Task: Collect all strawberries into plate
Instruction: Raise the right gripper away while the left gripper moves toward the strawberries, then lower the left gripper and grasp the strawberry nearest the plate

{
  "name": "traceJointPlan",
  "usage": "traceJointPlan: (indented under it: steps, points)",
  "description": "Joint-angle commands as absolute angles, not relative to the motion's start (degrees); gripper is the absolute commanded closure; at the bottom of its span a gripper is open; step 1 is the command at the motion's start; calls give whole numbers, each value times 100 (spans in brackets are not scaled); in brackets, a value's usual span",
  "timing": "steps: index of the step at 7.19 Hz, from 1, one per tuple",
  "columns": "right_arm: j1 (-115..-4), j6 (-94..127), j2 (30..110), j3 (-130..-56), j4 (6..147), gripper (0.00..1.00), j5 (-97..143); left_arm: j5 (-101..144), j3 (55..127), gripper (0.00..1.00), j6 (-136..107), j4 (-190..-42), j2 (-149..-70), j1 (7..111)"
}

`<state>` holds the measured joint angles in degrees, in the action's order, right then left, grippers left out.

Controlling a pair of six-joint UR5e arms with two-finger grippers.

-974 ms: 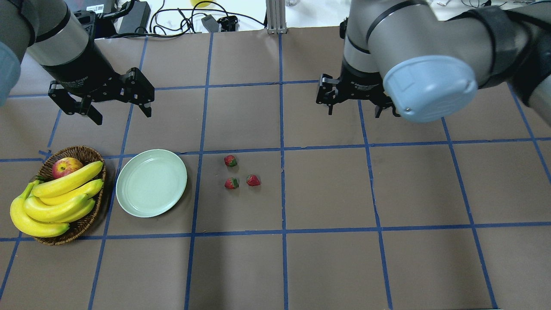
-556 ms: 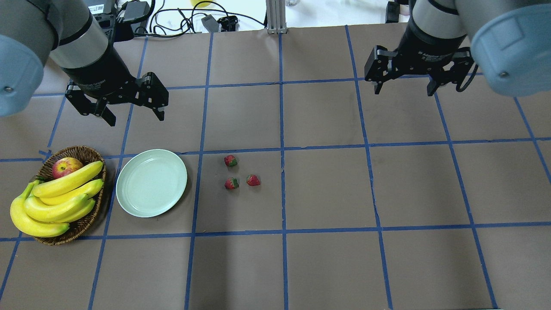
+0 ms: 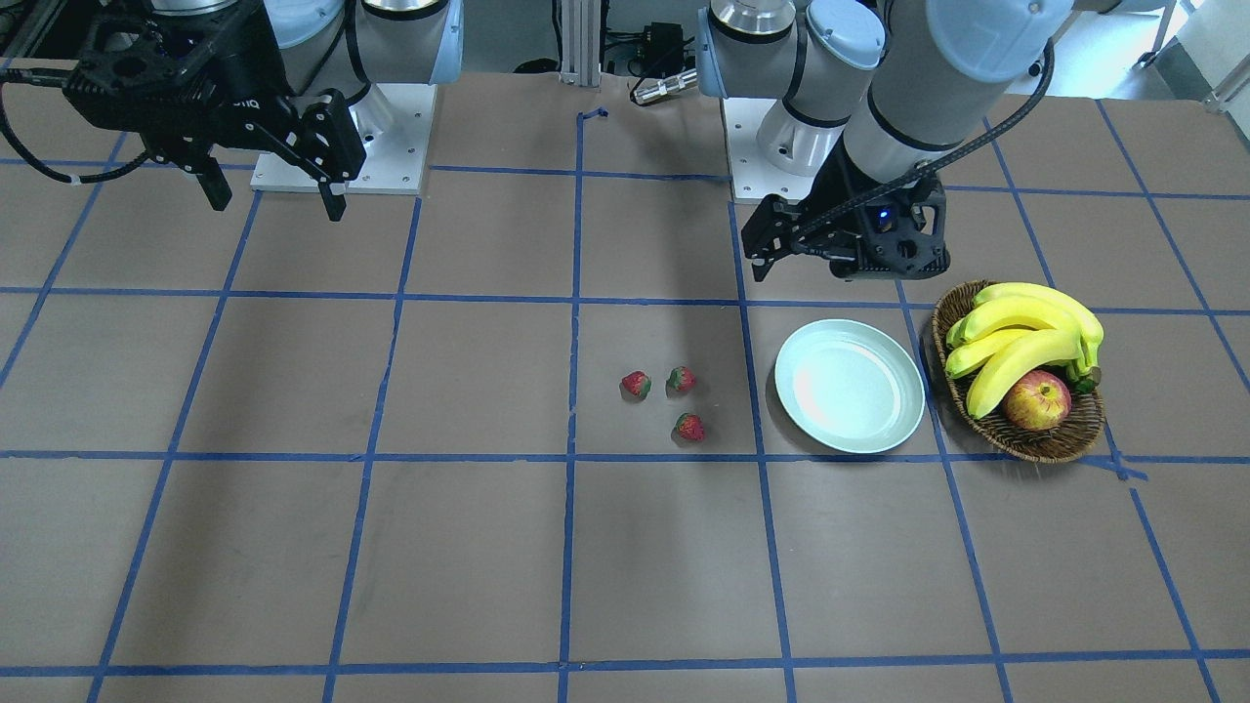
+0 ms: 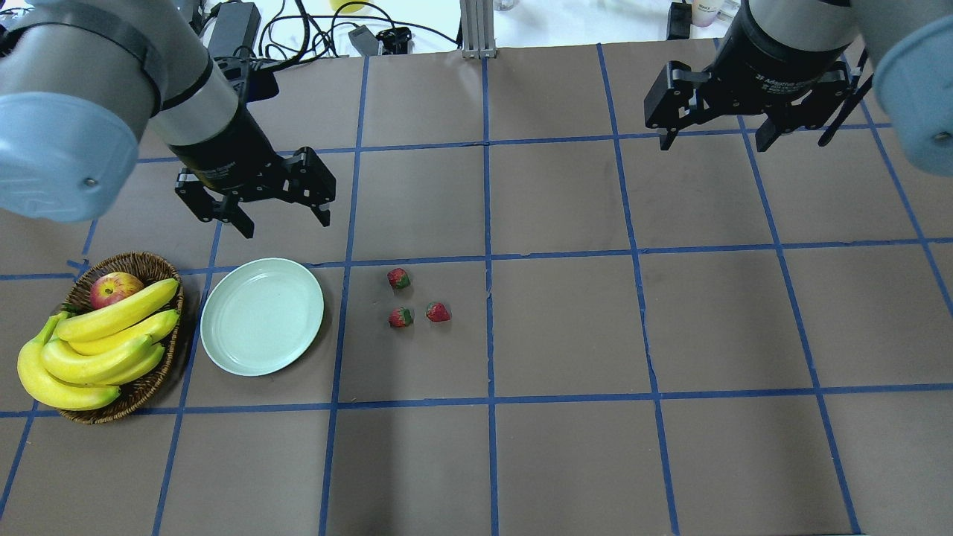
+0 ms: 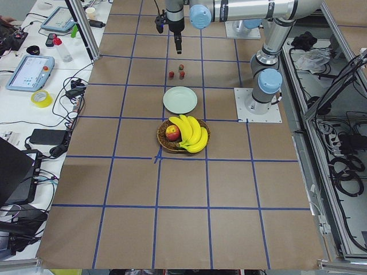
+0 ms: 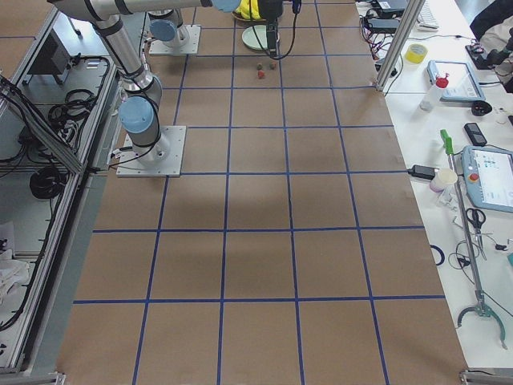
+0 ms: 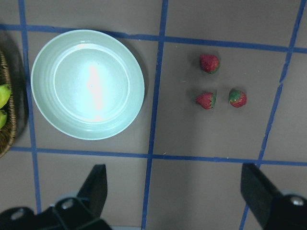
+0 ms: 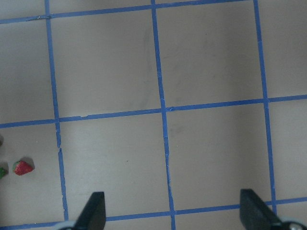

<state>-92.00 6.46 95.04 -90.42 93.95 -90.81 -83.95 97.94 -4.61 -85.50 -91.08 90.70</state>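
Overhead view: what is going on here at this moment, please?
Nothing is picked up yet. The three strawberries lie on the table beside the empty plate. The left gripper hovers open just beyond the plate. The right gripper hangs open, far off on the other side. Neither holds anything.

2 silver arms (image 4: 89, 52), pale blue caps (image 4: 59, 156), black grippers (image 4: 285, 225)

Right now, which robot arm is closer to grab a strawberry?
The left arm. Its open jaws hover just beyond the plate, near the three strawberries. The right arm hangs its open jaws far away across the table.
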Motion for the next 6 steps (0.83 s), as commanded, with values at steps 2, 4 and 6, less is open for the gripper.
traceJointPlan:
  steps: [2, 4, 6]
  points:
    - [-9202, 598, 9510, -9088, 9404, 0, -8974, -8130, 11061, 0, -448, -6730, -9552, 9527]
    - [-9202, 606, 9510, -9088, 9404, 0, -8974, -8139, 11443, 0, -387, -6294, -9790, 9527]
    - [-9211, 642, 9510, -9097, 9413, 0, -8974, -8139, 11452, 0, -396, -6171, -10150, 9527]
